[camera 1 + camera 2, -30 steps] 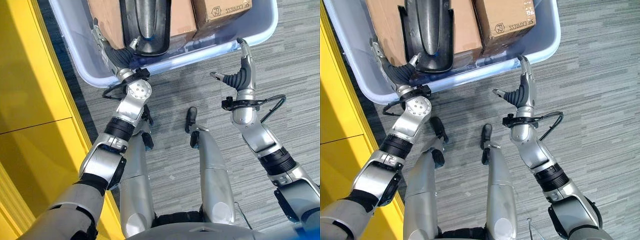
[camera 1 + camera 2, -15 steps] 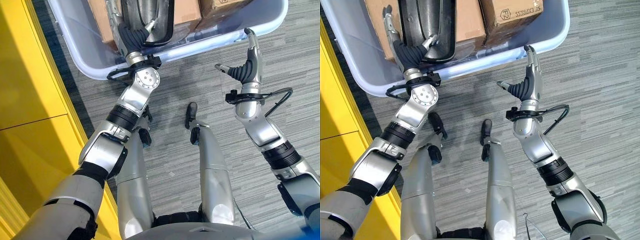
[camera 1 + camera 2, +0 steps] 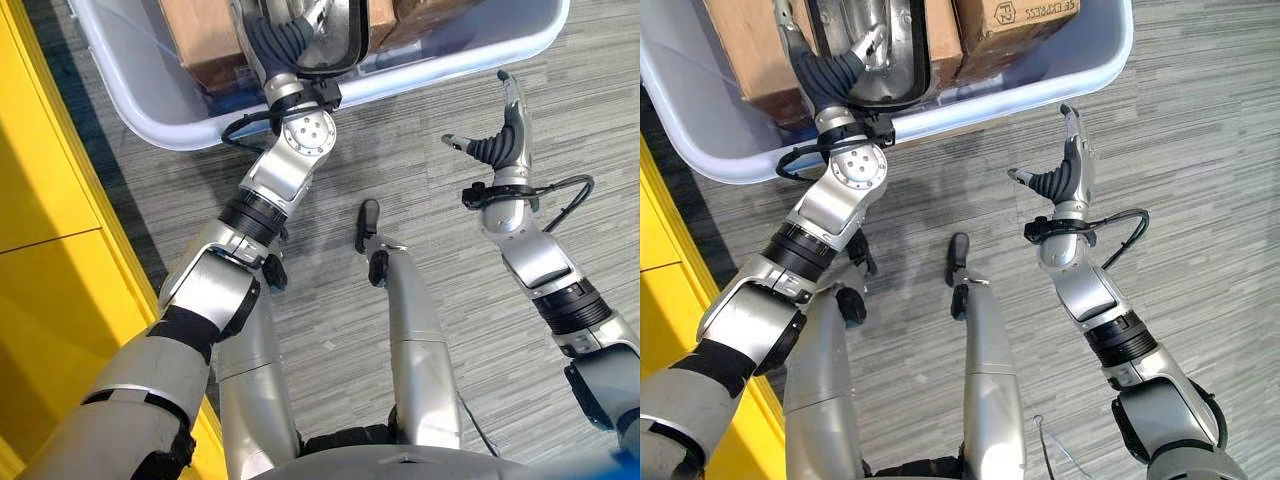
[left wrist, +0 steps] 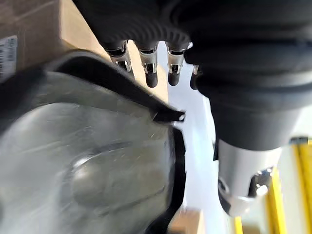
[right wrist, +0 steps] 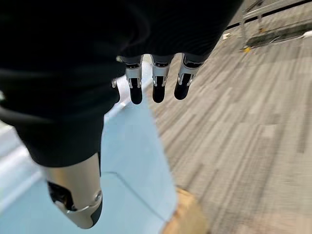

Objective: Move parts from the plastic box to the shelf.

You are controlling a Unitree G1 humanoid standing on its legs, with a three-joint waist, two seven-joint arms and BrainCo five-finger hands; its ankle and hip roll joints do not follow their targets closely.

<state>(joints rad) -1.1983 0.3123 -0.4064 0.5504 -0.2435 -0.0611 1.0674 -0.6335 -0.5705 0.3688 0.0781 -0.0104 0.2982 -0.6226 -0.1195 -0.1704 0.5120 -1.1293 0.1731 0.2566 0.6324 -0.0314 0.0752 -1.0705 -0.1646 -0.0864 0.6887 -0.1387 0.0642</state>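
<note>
The black-rimmed silver part (image 3: 875,45) lies in the plastic box (image 3: 150,125), resting on top of the cardboard boxes (image 3: 740,50), its near rim close to the box's front wall. My left hand (image 3: 830,70) is down on that near rim: in the left wrist view my fingers (image 4: 148,70) point straight past the dark edge of the part (image 4: 97,161), not curled round it, and my thumb stands apart on the other side. So my left hand is loose on the part, with no hold as I judge it.

The risk I see: if I lift before my fingers and thumb wrap that rim, the smooth curved shell could slide off and drop back onto the cardboard. The part also looks long, so a grip at one end may let it swing and catch the box wall.

My right hand (image 3: 500,140) hangs above the grey carpeted floor just outside the box's front wall, fingers straight, thumb spread, holding nothing
</note>
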